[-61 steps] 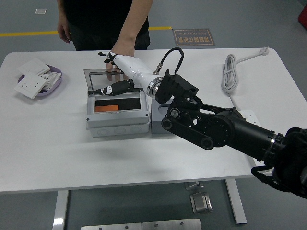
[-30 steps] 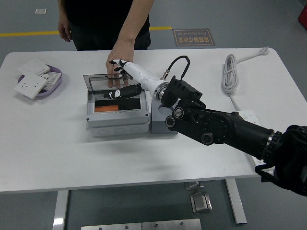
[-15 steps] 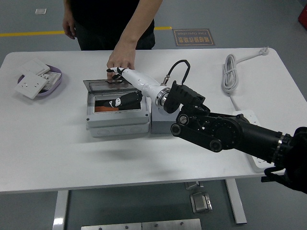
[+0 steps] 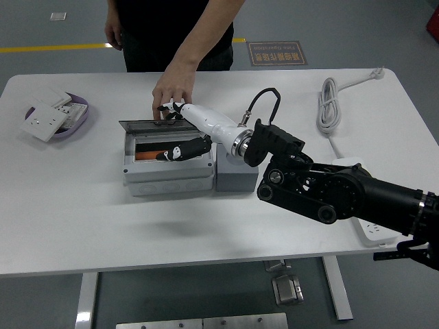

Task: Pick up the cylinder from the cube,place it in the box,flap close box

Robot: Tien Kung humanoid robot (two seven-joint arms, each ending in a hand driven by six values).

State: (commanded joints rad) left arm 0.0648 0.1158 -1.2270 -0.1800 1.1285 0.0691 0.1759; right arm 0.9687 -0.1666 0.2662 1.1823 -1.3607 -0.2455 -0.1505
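The grey box point(image 4: 167, 175) stands mid-table with an orange piece point(image 4: 146, 155) inside it. Its clear lid point(image 4: 147, 127) is tilted up from the back edge. A person's hand point(image 4: 171, 89) rests on the lid's top edge. My right hand point(image 4: 175, 130) reaches in from the right over the box. Its white fingers point(image 4: 171, 109) touch the lid's top edge and its black-tipped fingers point(image 4: 180, 150) hang over the opening, spread and holding nothing. The grey cube point(image 4: 236, 177) stands against the box's right side, with nothing visible on top. I cannot make out the cylinder.
A purple dish point(image 4: 77, 118) with white socket plates point(image 4: 46, 116) sits at the far left. A coiled white cable point(image 4: 329, 103) lies at the far right and a white power strip point(image 4: 370, 232) by my forearm. The person stands at the far side.
The lid has swung down from standing open at the back of the box to a lower tilt. My right hand has moved lower and to the right over the box. The person's hand stayed on the lid.
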